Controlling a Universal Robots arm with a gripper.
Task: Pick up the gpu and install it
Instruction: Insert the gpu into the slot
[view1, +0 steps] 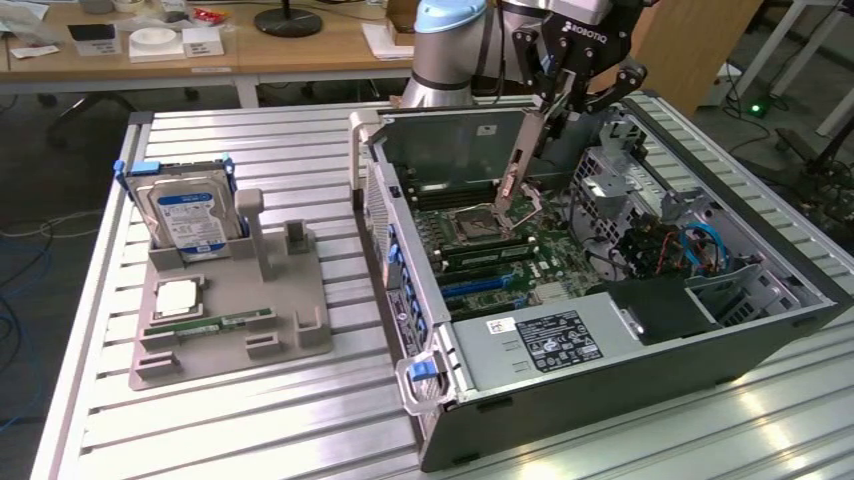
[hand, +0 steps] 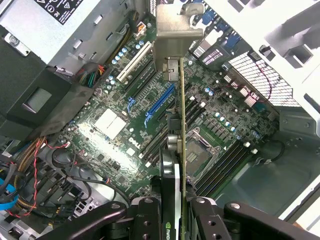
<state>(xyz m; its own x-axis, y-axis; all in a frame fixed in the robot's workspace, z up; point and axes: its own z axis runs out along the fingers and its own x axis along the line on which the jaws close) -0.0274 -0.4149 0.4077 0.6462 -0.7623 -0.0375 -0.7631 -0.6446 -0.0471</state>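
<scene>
One gripper (view1: 571, 98), lettered ROBOTIQ, is clamping the gpu (view1: 522, 165) on edge over the open computer case (view1: 601, 385) in the exterior view. In the wrist view, its fingers (hand: 145, 215) are pinching that card, lettered NVID, hanging above a Dell-marked motherboard (hand: 115, 125).

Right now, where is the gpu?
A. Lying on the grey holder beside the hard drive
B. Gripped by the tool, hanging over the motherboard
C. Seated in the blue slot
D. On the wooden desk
B: the tool clamps the gpu edge-on over the motherboard, and the blue slot beside it is bare.
</scene>
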